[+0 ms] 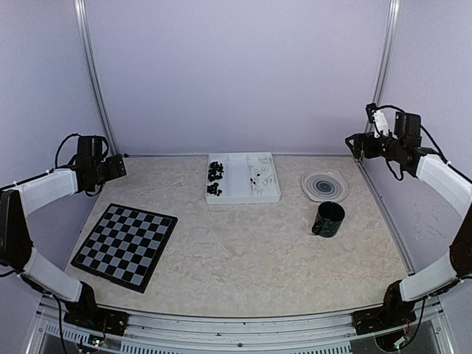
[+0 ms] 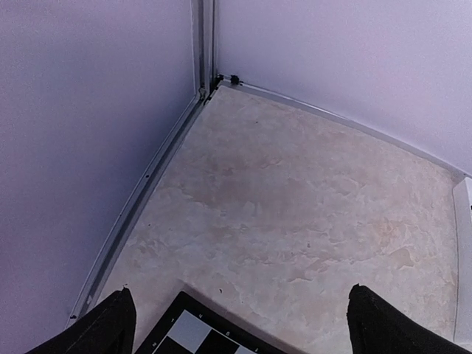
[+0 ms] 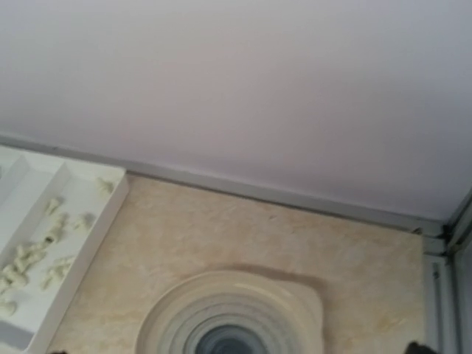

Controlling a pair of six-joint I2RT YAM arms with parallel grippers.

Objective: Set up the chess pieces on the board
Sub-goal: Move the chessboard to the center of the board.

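The board, black and pale grey checks, lies flat at the table's near left with nothing on it. Its far corner shows in the left wrist view. The chess pieces lie in a white tray at the back centre: black ones in the left part, white ones in the right part. The white ones also show in the right wrist view. My left gripper hangs open and empty above the board's far corner, fingers wide apart. My right gripper is raised at the back right, open and empty, one fingertip just showing.
A round pale plate with grey rings sits right of the tray, below the right gripper, and shows in the right wrist view. A dark mug stands in front of the plate. Purple walls and metal rails close the back and sides.
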